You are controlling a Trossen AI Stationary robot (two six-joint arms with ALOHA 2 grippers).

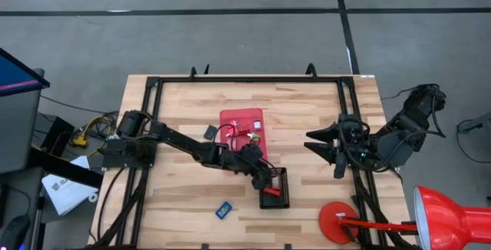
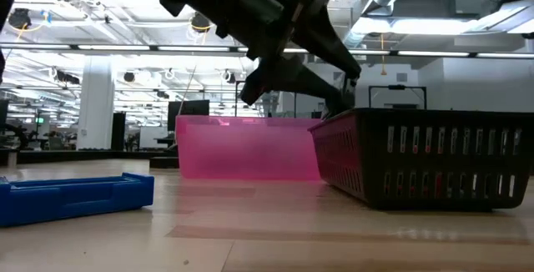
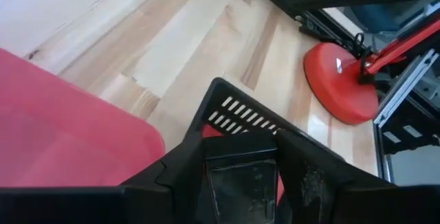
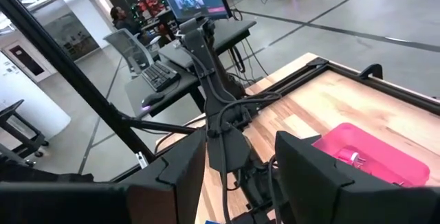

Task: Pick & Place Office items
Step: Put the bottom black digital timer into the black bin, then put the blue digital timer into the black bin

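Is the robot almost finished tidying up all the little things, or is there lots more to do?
Not finished. Done: a red piece lies in the black grid-patterned basket. In hand: the left pincer hovers over that basket; whether it holds something, I cannot tell. Left: a small blue block and a small black piece lie on the wooden table, and little pieces sit in the pink-red tray. The right pincer waits aside.

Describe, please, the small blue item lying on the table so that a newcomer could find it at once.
Start at the wooden table and find the black mesh basket near its middle, where the left hand reaches. The blue item lies flat on bare wood beside that basket, toward the left arm's side and nearer the table edge. It is the only blue piece, lying alone outside both containers.
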